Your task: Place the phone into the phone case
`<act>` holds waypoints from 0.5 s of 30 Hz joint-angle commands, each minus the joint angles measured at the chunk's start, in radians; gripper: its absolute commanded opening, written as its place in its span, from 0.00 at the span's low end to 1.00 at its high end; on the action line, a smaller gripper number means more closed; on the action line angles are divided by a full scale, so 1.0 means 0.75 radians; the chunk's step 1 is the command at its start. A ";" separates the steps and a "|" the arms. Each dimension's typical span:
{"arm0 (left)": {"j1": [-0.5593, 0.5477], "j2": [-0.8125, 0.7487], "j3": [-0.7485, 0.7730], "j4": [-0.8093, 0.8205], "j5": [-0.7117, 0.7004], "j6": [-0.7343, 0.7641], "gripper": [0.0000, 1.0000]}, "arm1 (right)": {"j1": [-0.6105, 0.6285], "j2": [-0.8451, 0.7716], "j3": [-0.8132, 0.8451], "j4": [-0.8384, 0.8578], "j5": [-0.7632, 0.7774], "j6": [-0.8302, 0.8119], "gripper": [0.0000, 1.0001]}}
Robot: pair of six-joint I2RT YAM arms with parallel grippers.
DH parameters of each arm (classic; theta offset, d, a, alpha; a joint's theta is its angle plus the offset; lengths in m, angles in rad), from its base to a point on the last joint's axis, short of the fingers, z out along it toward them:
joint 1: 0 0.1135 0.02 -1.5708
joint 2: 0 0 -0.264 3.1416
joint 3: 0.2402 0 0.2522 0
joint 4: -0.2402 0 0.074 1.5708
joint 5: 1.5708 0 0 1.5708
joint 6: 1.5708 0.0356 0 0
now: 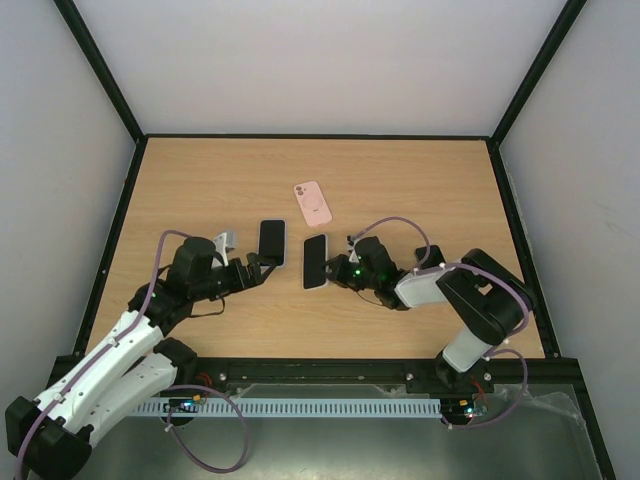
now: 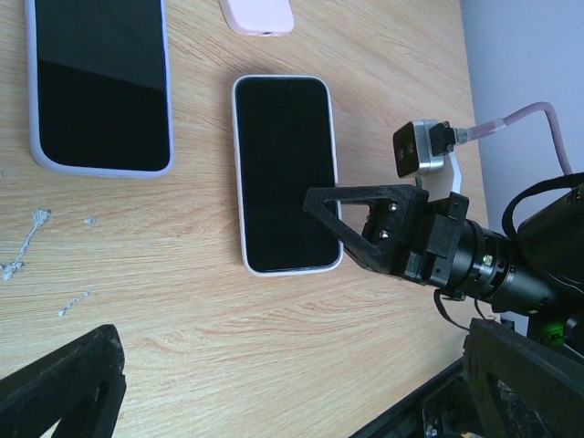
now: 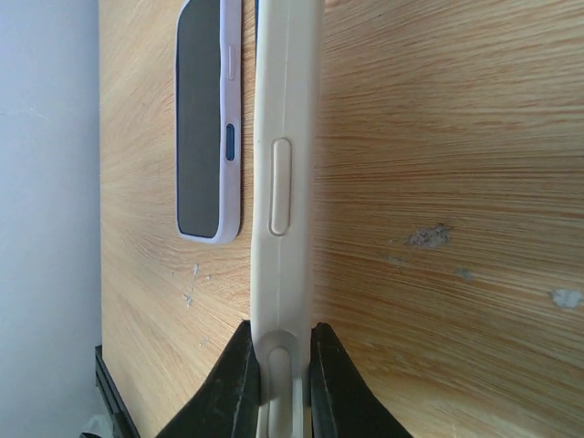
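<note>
A dark-screened phone [image 1: 316, 260] is held tilted off the table, screen up, framed by the rim of a cream-white phone case [image 2: 239, 182]. My right gripper [image 1: 335, 272] is shut on that case's near end. In the right wrist view its fingertips [image 3: 239, 351] pinch the case's side edge [image 3: 283, 182]. My left gripper [image 1: 262, 266] is open, high over the bare wood just left of this phone. Its wide-apart fingers [image 2: 68, 383] hold nothing. The left wrist view shows the right gripper [image 2: 351, 214] on the phone's [image 2: 285, 173] lower right edge.
A second dark-screened phone in a lavender case [image 1: 272, 242] [image 2: 100, 82] [image 3: 205, 119] lies just left of the first. A pink phone-shaped item [image 1: 313, 203] [image 2: 257, 14], camera cutouts up, lies farther back. Black frame rails [image 1: 330, 370] border the wooden table.
</note>
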 commanded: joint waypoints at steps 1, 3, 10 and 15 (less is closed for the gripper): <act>0.010 -0.014 0.032 -0.027 -0.015 0.026 1.00 | -0.010 0.031 0.050 0.188 -0.049 0.028 0.03; 0.011 -0.017 0.032 -0.028 -0.017 0.026 1.00 | -0.010 0.048 0.050 0.202 -0.050 0.035 0.03; 0.012 -0.028 0.024 -0.029 -0.022 0.020 1.00 | -0.010 0.083 0.042 0.222 -0.054 0.044 0.03; 0.014 -0.027 0.025 -0.026 -0.023 0.018 1.00 | -0.012 0.107 0.038 0.218 -0.054 0.050 0.06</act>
